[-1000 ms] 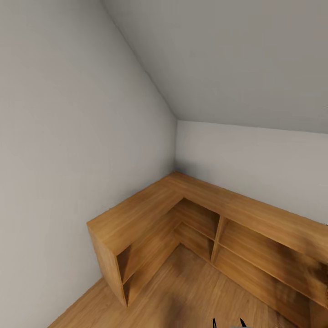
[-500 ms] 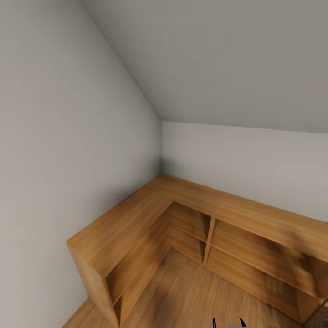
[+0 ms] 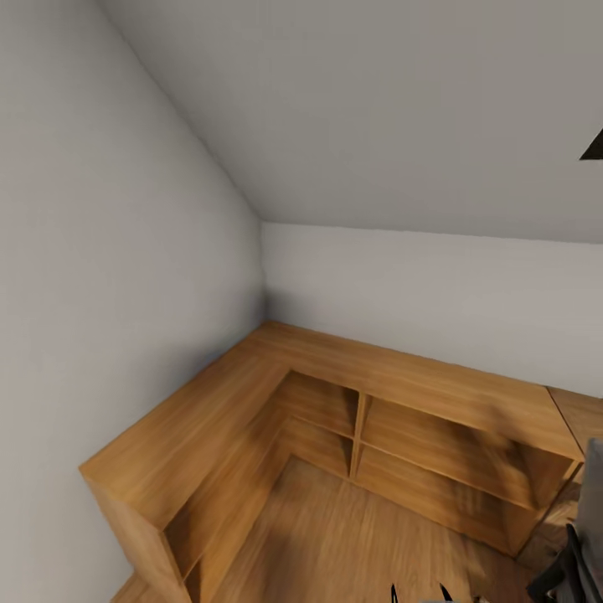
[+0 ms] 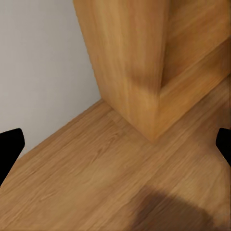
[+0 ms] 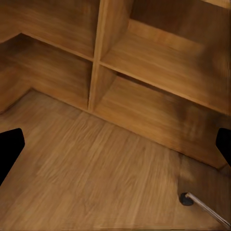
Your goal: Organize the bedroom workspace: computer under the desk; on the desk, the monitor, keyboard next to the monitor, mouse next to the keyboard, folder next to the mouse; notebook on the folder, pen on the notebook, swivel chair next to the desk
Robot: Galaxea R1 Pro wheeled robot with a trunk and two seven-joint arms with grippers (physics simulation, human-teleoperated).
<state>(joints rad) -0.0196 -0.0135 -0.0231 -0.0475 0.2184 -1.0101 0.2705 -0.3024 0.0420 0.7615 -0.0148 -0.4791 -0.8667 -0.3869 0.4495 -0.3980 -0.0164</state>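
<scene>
Both end effectors hanging released, empty | shelf [image 3: 402, 394] facing | chair [image 3: 578, 544] edging close at right | risk: base clipping chair, shelf corner.

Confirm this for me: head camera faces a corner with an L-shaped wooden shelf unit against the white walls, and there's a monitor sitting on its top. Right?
Not quite. The L-shaped wooden shelf unit does sit in the corner against the white walls, but the head view shows its top bare: no monitor on it. The rest stands. At that view's lower right edge, part of a grey and black object is cut off by the frame.
</scene>
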